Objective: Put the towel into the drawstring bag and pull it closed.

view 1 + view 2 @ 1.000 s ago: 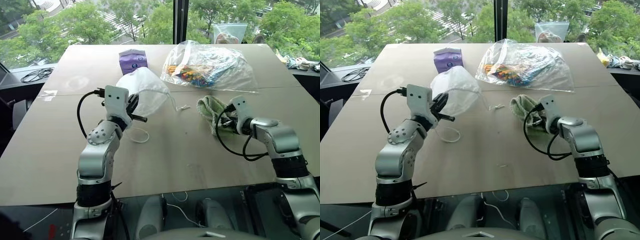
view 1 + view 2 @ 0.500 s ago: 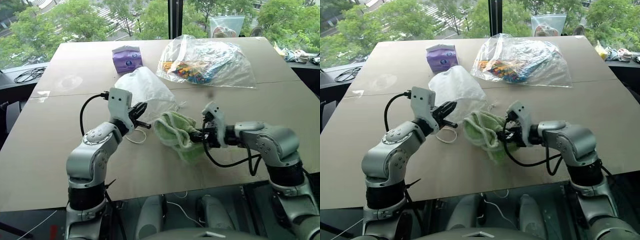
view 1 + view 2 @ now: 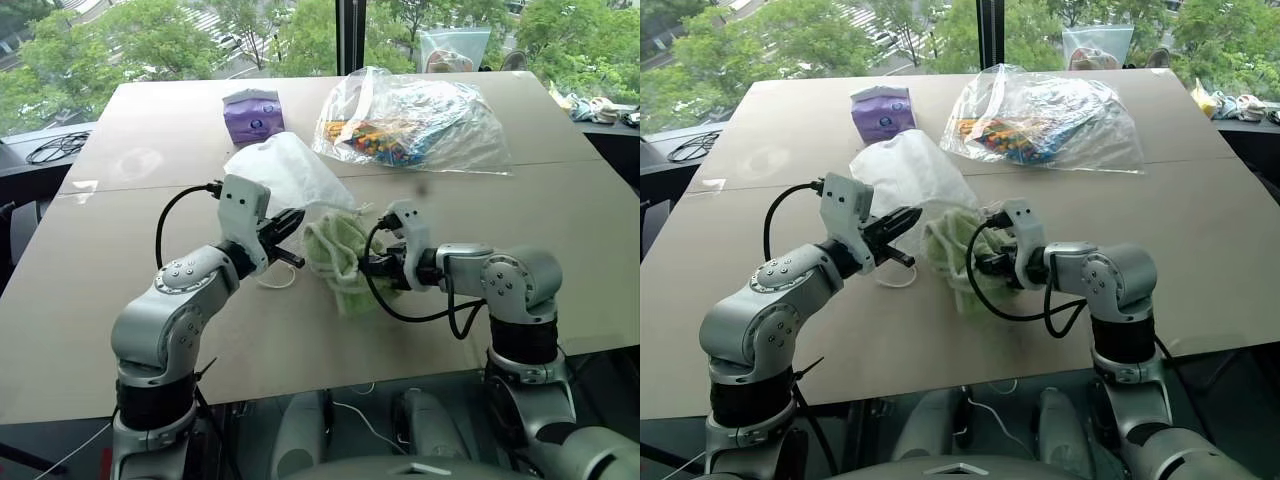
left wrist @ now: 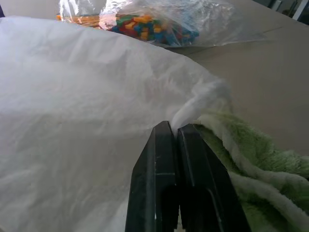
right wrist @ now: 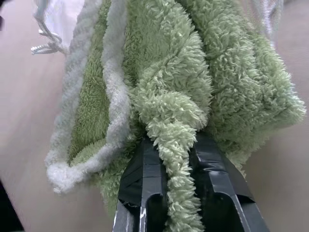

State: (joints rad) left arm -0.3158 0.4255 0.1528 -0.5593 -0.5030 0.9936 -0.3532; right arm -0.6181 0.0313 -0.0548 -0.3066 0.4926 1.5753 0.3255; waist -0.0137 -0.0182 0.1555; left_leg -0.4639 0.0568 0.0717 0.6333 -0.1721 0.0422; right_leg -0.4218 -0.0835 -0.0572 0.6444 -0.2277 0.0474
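A wide tan table (image 3: 90, 300) takes up most of the head view, with windows and trees along the top edge. In the upper centre lies a clear plastic bag of colourful items (image 3: 415, 125), and to its left a small purple packet (image 3: 252, 115); both sit well apart from the work and play no part in it.

Just left of centre, the white drawstring bag (image 3: 285, 170) is lifted off the table by the left gripper (image 3: 290, 222). Its two black fingers (image 4: 164, 159) are pressed together, pinching the thin fabric at the bag's mouth, apparently to hold that mouth up toward the centre of the frame. A loop of white cord (image 3: 280, 280) trails on the table below it.

At the centre, the light green towel (image 3: 335, 255) hangs bunched from the right gripper (image 3: 372, 265), whose fingers are clamped on a fold of the terry cloth. The towel touches the bag's mouth but is still outside the bag, placed there, it seems, ready for stuffing in.
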